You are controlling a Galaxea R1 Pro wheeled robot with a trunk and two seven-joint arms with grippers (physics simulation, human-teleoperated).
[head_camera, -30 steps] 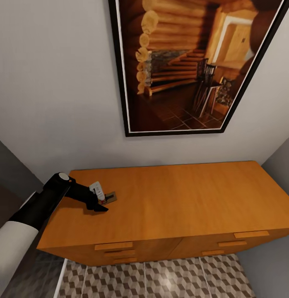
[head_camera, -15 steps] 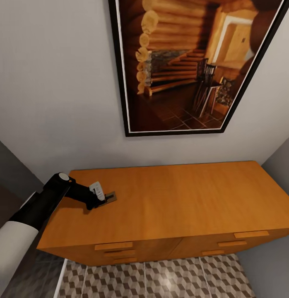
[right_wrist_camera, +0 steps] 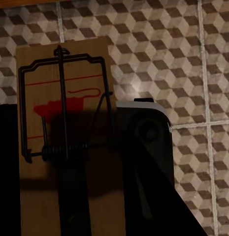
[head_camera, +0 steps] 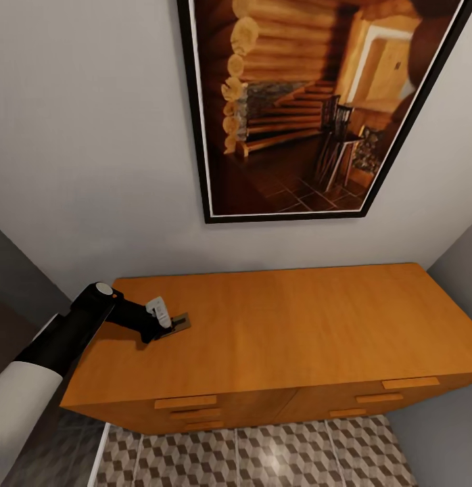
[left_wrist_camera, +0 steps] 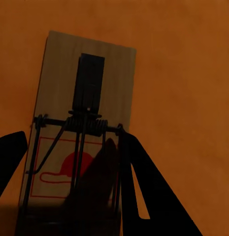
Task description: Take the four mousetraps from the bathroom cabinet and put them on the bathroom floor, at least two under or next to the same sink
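Two mousetraps show. One mousetrap (head_camera: pixel 178 322) lies flat on the top of the cabinet (head_camera: pixel 297 325), near its left end and closer to the far edge than the near one. In the left wrist view this trap (left_wrist_camera: pixel 84 123) is a pale wooden board with a dark plate at one end, a coiled spring across the middle and a red mouse print. The left gripper (head_camera: pixel 161 327) sits right at it, with one dark finger (left_wrist_camera: pixel 148 196) on each side of the board, so the jaws are spread around the trap; whether they press on it cannot be told.

The second mousetrap (right_wrist_camera: pixel 65 147) is in the right gripper (right_wrist_camera: pixel 70 196), seen in the right wrist view against the bathroom floor (right_wrist_camera: pixel 183 49) with its cube-pattern tiles. The jaws are closed on this board, a dark finger (right_wrist_camera: pixel 144 162) against its edge.

The cabinet is one wide orange-brown chest with two columns of drawers, and six slim handles show along its near face. One large framed picture (head_camera: pixel 310 101) of a log interior hangs on the pale wall (head_camera: pixel 94 135) above it. A strip of the tiled floor shows in front of the cabinet.
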